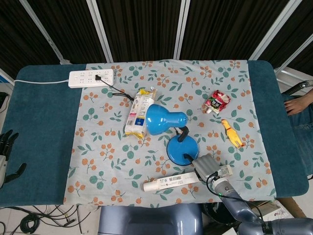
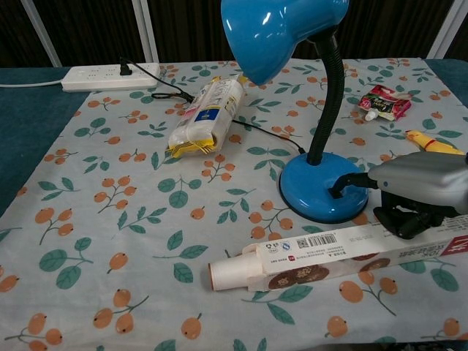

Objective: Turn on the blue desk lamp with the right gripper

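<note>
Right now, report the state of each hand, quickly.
Left hand: at the table's left edge, fingers apart, holding nothing; open.
Right hand: one finger presses on the blue desk lamp base, other fingers curled under; holds nothing.

A lab test rig — dark slatted panels (image 1: 142, 29) on metal frame posts (image 1: 182, 27), loose floor cables (image 1: 29, 220).

right hand (image 2: 420, 191) | one finger touching blue desk lamp (image 2: 322, 196) base | shade unlit
</note>
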Action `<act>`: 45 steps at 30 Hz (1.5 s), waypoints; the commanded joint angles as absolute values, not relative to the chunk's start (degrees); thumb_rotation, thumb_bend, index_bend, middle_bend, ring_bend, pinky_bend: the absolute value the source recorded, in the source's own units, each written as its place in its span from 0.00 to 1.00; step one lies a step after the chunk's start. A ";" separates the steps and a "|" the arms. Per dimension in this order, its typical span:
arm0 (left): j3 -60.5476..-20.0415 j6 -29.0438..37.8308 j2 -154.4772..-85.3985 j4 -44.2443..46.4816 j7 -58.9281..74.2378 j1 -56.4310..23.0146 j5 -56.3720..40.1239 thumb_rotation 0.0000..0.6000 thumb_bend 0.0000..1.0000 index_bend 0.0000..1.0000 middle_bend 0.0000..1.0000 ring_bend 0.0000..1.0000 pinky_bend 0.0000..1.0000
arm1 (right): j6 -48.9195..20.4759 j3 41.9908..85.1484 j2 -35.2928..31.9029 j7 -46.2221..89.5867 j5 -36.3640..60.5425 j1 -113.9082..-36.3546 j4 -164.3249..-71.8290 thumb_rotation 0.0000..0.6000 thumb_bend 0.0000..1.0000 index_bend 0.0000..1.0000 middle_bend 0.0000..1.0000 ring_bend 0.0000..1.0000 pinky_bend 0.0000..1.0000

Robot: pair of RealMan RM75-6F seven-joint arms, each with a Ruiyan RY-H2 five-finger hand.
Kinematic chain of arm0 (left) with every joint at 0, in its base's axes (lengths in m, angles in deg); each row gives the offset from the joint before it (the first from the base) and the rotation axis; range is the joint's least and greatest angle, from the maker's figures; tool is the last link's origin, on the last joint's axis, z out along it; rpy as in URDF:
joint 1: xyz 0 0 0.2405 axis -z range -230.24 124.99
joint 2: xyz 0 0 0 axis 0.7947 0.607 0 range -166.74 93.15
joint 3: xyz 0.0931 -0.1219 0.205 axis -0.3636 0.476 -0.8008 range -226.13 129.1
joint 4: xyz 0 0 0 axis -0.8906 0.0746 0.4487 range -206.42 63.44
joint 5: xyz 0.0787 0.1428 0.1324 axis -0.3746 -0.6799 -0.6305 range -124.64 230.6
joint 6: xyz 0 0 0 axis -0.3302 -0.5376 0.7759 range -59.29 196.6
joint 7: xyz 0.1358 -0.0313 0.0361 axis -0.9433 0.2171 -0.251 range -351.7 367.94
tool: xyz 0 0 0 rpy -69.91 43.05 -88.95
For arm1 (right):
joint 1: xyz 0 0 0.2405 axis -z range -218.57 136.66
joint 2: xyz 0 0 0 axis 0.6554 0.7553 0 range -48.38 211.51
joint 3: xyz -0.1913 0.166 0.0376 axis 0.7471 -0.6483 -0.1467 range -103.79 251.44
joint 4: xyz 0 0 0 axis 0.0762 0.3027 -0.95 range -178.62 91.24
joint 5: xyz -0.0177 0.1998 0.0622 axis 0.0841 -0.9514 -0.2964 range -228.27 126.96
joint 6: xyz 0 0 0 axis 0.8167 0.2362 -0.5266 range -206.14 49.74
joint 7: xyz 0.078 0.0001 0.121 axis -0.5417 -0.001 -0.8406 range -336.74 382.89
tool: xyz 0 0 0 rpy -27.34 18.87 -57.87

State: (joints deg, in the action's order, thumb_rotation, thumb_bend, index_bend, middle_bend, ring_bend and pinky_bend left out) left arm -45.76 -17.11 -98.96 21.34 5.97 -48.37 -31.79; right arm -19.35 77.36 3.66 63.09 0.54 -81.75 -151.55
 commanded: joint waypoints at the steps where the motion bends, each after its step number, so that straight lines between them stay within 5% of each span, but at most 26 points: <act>1: -45.76 -17.10 -98.96 21.34 5.96 -48.36 -31.79 1.00 0.29 0.03 0.00 0.01 0.00 | -19.34 77.39 3.67 63.12 0.55 -81.75 -151.58 1.00 0.70 0.14 0.91 0.96 0.84; 45: -45.77 -17.07 -98.97 21.37 5.84 -48.36 -31.76 1.00 0.29 0.03 0.00 0.01 0.00 | -19.61 78.81 3.59 64.16 0.33 -81.61 -152.65 1.00 0.70 0.15 0.91 0.96 0.84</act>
State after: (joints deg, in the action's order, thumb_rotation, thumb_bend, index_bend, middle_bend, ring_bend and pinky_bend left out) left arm -45.77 -17.07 -98.97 21.37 5.84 -48.36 -31.76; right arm -19.62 78.79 3.59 64.15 0.32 -81.61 -152.64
